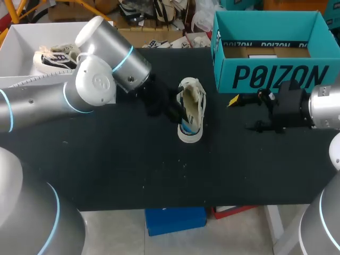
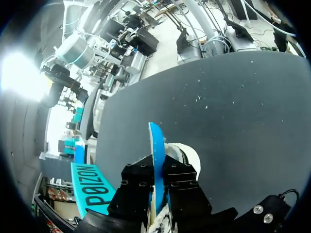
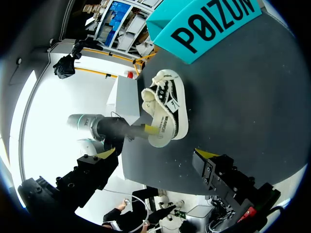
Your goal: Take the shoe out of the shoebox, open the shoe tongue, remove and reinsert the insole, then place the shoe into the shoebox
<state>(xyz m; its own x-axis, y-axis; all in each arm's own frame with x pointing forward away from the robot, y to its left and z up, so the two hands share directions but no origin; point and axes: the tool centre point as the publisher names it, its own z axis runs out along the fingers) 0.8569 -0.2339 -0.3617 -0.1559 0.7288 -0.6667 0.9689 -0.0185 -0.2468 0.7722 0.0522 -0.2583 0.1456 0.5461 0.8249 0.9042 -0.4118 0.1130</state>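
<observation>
Closest to me it's just the flat black table (image 1: 133,175). Further in, pretty much dead centre, sits the cream-and-black canvas low-top sneaker (image 1: 191,101), long axis running roughly 12 to 6. I can't tell if it's flat on its sole or tipped a bit.

My left gripper (image 1: 172,110) comes in from 9 o'clock and is right at the shoe's opening. In the left wrist view the left gripper (image 2: 158,177) has its black fingers (image 2: 138,182) nearly closed, pinching the thin bright-blue foam insole (image 2: 156,145) from both sides. The insole stands on edge between them and pokes out ahead of the fingers. The rounded cream end of the shoe (image 2: 189,158) is just beside it. From the head view you only get a sliver of that blue (image 1: 187,127) at the 6 o'clock end of the shoe.

My right gripper (image 1: 243,114) is out at 3 o'clock from the sneaker, near it but not touching, pointing at it. Its fingers are spread wide with nothing between them. The right wrist view backs that up: the right gripper (image 3: 156,154) has both yellow-tipped fingers (image 3: 214,170) far apart. The sneaker (image 3: 165,114) lies ahead of them on the table, with the left arm's yellow tip at its near side.

Furthest back, at about 1 o'clock from the shoe, is the teal cardboard shoebox (image 1: 271,77). It's open on top, standing on the table just a small gap away from the shoe. It also shows beyond the shoe in the right wrist view (image 3: 209,24).
</observation>
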